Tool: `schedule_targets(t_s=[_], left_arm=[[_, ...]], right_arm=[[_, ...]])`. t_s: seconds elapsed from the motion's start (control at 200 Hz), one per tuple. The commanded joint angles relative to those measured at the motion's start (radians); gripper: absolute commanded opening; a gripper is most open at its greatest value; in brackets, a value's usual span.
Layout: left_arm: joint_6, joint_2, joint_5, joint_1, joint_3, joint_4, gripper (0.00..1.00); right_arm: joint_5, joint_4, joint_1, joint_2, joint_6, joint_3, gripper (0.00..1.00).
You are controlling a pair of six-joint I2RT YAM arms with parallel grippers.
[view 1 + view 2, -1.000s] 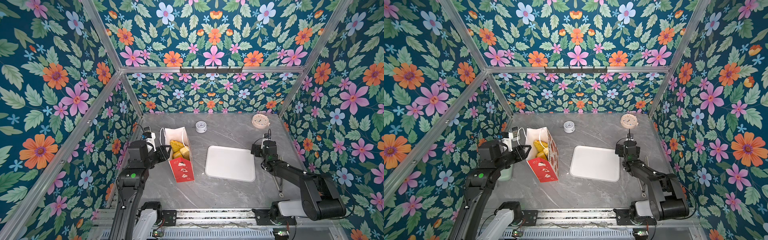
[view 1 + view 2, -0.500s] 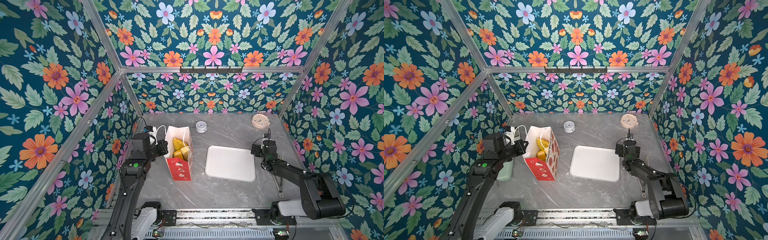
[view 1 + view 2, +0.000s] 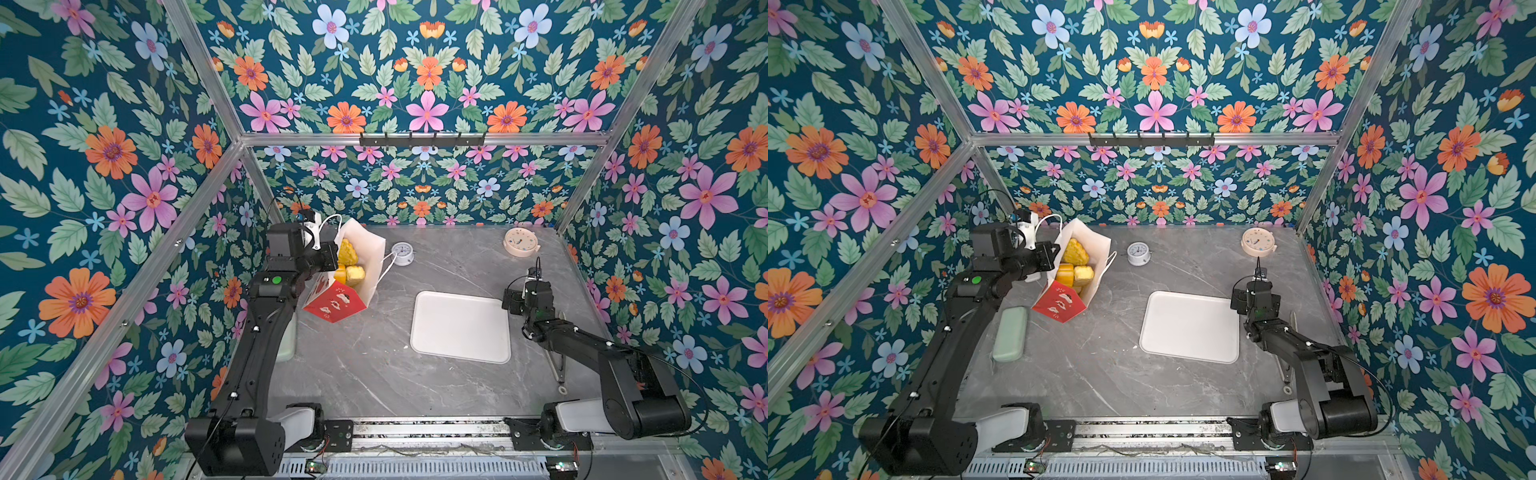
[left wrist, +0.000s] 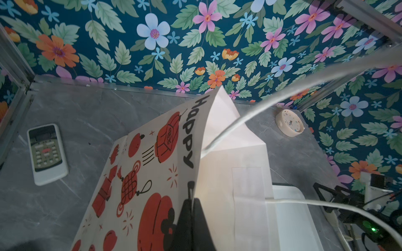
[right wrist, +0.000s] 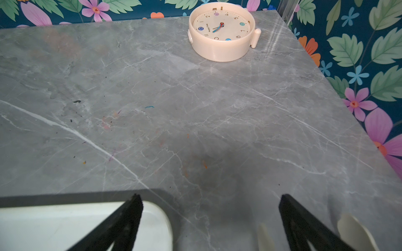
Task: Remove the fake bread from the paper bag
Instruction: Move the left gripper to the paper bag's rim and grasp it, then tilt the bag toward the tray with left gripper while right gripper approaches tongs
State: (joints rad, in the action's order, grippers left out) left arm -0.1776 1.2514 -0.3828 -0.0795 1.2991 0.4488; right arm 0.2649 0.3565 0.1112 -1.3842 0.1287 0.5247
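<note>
The paper bag (image 3: 336,300), smooth red at the bottom and white inside, leans over near the far left corner of the grey stone worktop (image 3: 374,374). Lumpy yellow fake bread (image 3: 348,252) sits inside it. The left gripper (image 4: 192,217) is pinched tight on the bag's thin top edge, arm bent high. The right gripper (image 5: 210,196) stands wide apart, low beside the flat white tray (image 3: 460,328). Only the left wrist view shows a white remote (image 4: 47,154).

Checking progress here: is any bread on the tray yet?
No, the tray lies bare in a top view, and the yellow bread sits inside the bag.
</note>
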Motion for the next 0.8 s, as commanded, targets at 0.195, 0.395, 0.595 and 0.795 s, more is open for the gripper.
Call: schedule_targets(t_s=[0.195,0.395,0.595,0.795], left_arm=[[0.158,0.155,-0.045,-0.014,0.031,-0.137,0.0],[0.176,0.189,-0.025,-0.014,0.075,-0.128,0.0],[0.245,0.223,-0.011,-0.014,0.222,-0.057,0.0],[0.331,0.262,-0.088,-0.014,0.269,-0.007,0.0]], right_arm=[[0.0,-0.007,0.0,0.007,0.017,0.006,0.99],[-0.003,-0.015,0.001,0.001,0.015,0.014,0.99],[-0.006,-0.024,0.001,-0.007,0.017,0.023,0.99],[-0.01,-0.024,0.001,-0.006,0.018,0.022,0.99]])
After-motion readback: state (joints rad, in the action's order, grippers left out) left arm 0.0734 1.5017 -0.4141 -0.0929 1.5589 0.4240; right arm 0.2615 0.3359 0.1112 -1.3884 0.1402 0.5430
